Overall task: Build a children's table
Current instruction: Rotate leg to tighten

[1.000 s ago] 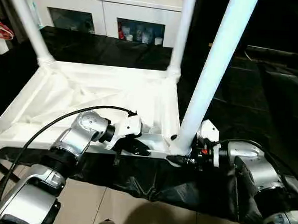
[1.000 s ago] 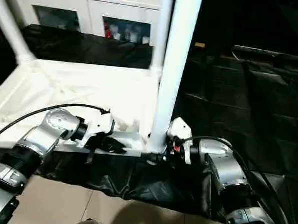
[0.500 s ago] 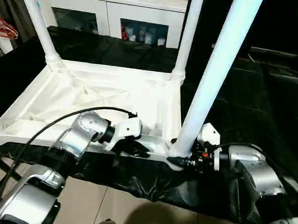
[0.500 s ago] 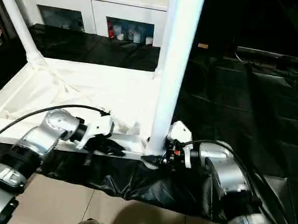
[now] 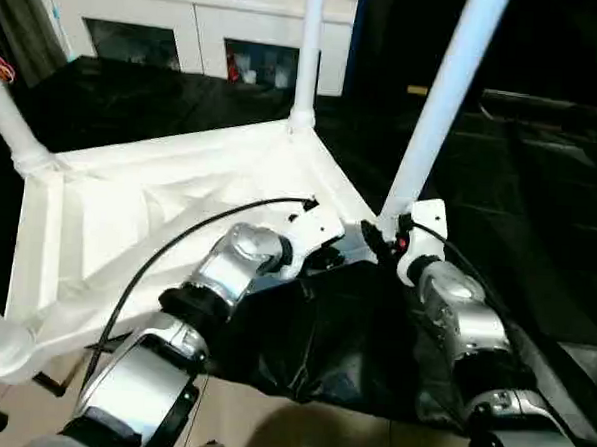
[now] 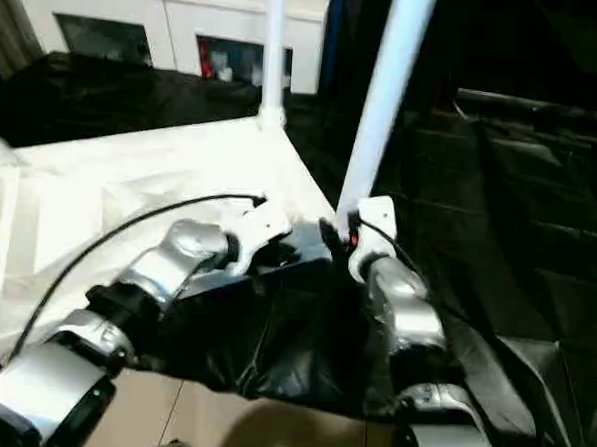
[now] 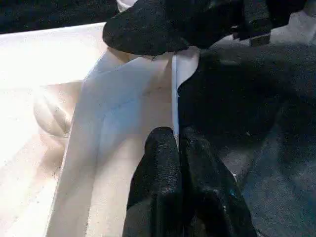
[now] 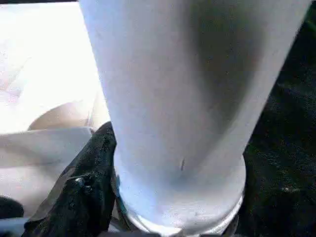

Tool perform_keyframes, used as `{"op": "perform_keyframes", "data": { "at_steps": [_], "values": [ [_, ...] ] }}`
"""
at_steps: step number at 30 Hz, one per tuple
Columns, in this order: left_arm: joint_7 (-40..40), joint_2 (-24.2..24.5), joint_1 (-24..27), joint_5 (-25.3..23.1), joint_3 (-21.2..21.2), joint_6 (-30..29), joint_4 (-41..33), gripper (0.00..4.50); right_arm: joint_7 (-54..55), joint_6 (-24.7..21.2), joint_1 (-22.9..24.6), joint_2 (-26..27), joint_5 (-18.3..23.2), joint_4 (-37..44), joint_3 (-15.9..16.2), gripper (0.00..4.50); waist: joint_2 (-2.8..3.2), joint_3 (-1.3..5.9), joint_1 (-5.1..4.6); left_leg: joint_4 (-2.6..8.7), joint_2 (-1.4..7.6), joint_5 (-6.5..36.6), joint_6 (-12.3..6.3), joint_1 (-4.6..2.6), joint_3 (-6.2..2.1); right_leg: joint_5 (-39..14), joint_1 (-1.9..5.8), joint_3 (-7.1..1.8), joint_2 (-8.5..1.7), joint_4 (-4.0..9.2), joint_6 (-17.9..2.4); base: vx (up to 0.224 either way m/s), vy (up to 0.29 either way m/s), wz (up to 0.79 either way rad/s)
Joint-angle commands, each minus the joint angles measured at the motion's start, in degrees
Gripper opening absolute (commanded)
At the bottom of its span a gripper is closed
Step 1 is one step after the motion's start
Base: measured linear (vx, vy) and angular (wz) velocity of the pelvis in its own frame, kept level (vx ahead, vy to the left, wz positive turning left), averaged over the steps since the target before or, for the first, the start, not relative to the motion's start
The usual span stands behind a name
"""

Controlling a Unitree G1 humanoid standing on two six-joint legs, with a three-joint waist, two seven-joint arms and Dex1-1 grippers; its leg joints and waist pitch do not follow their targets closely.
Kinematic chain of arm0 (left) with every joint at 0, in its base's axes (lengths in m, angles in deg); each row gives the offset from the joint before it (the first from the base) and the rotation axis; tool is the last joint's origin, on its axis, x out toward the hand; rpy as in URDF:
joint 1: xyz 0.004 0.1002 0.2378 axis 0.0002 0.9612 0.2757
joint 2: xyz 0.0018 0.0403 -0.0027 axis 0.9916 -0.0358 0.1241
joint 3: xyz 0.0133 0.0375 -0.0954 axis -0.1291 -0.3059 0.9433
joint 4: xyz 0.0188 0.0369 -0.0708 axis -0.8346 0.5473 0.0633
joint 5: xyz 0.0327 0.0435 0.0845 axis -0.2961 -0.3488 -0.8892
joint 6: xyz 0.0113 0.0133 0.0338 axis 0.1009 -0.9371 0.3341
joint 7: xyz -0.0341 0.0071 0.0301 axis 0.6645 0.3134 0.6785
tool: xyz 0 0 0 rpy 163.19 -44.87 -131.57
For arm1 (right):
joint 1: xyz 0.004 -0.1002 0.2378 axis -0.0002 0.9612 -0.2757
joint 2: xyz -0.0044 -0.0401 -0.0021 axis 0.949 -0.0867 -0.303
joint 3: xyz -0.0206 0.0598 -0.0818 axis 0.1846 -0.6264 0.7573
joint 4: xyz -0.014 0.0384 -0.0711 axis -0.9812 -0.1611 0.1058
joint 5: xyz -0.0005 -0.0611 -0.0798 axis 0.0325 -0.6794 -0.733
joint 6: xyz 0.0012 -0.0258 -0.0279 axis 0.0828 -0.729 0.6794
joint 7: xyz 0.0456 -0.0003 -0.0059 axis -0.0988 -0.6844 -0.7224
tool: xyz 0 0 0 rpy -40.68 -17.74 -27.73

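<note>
Along the near rim, my left gripper (image 7: 178,148) stayed pinched shut on the tabletop (image 5: 129,215) as it swung round; my right gripper (image 5: 380,244) kept clamping the corner leg (image 5: 440,101) (seemingly seated).

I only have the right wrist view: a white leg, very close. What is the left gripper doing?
Observer: The left gripper has its fingers shut on the thin rim of the tabletop, close beside your leg.
Operator: Are other legs in?
Observer: A far leg and a left leg stand in corner sockets.
Operator: How does the top lie?
Observer: Upside down, on the black sheet.
</note>
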State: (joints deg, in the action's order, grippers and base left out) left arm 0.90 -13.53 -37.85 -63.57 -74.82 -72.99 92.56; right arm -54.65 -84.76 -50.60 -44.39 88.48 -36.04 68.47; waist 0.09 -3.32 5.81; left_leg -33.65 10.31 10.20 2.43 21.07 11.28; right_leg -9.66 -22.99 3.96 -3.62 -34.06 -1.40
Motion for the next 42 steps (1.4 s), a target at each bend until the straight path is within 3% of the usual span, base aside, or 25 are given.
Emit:
{"op": "perform_keyframes", "data": {
  "at_steps": [1, 6, 7, 11, 20, 28, 34, 36, 42],
  "values": [
    [-0.5, -1.7, -1.2, -0.7, -1.2, 1.3, -0.5, 0.0, -1.0, -0.3, 0.1, 2.5, -0.6, -2.4, 2.3, 3.45, -0.41, 4.21, -0.07, 3.61, 2.93, 9.1, -2.9, -0.65, -1.49, -10.4, 2.97, -2.97, -5.47, 3.92, -12.1, 0.0, 0.0, 0.0],
    [3.4, 0.6, 0.4, 0.1, -1.9, 3.6, -2.0, 0.0, -5.8, -0.5, 0.0, 2.0, 0.8, -1.0, 2.5, 3.65, -0.15, 3.94, -0.35, 3.89, 3.09, 12.1, -2.62, -0.81, -1.66, -14.5, 2.9, -2.9, -5.49, 4.45, -11.5, 0.0, 0.0, 0.0],
    [4.2, 1.0, 0.7, 0.3, -1.9, 4.2, -2.3, 0.0, -6.4, -0.2, 0.1, 1.5, 0.4, -0.9, 2.9, 3.88, -0.2, 3.94, -0.58, 3.96, 3.11, 12.3, -2.43, -0.74, -1.69, -14.5, 2.95, -2.93, -5.45, 4.39, -11.5, 0.0, 0.0, 0.0],
    [11.5, 3.9, 3.2, 2.3, -1.8, 5.8, -5.8, 0.0, -15.3, 1.9, 0.8, -2.0, -0.8, -0.1, 6.1, 3.88, -0.14, 4.08, -0.68, 3.74, 3.18, 11.5, -2.84, -0.76, -1.53, -11.8, 3.0, -3.03, -5.52, 4.03, -12.7, 0.0, 0.0, 0.0],
    [22.4, 8.9, 5.5, 5.4, -1.9, 8.2, -9.7, 0.0, -36.9, 2.1, 5.0, -9.6, 1.5, 8.1, 11.3, 3.88, -0.44, 3.74, -0.1, 3.86, 3.57, 13.1, -3.42, -0.74, -1.47, -15.6, 2.93, -2.89, -5.46, 4.19, -12.2, 0.0, 0.0, 0.0],
    [29.9, 12.8, 7.0, 6.8, -2.0, 8.9, -12.2, 0.0, -51.1, -0.2, 8.0, -13.9, 4.6, 15.8, 14.9, 3.88, -0.14, 3.79, 0.98, 3.89, 3.75, 12.6, -3.59, -0.83, -1.51, -15.3, 2.61, -2.95, -5.41, 4.13, -12.1, 0.0, 0.0, 0.0],
    [32.0, 14.5, 7.5, 6.7, -2.0, 9.1, -12.7, 0.0, -54.7, -1.4, 8.7, -14.9, 5.0, 18.4, 17.0, 3.4, -0.46, 3.7, 1.25, 4.03, 3.73, 13.2, -2.69, -0.88, -1.6, -18.6, 2.54, -2.97, -5.59, 4.27, -11.1, 0.0, 0.0, 0.0],
    [32.3, 14.7, 7.6, 6.8, -2.0, 9.0, -13.0, 0.0, -55.2, -1.7, 8.9, -15.0, 4.9, 18.9, 17.1, 3.1, -0.47, 3.73, 1.36, 3.97, 3.79, 13.0, -2.6, -0.95, -1.57, -18.4, 2.43, -3.04, -5.66, 4.23, -11.1, 0.0, 0.0, 0.0],
    [33.1, 15.2, 8.3, 7.0, -1.9, 8.7, -13.6, 0.0, -55.9, -3.0, 9.6, -15.1, 5.2, 20.5, 17.4, 2.85, -0.53, 3.79, 1.55, 3.91, 3.66, 11.9, -2.85, -0.85, -1.51, -17.3, 2.47, -3.0, -5.56, 4.1, -10.9, 0.0, 0.0, 0.0]
  ]
}}
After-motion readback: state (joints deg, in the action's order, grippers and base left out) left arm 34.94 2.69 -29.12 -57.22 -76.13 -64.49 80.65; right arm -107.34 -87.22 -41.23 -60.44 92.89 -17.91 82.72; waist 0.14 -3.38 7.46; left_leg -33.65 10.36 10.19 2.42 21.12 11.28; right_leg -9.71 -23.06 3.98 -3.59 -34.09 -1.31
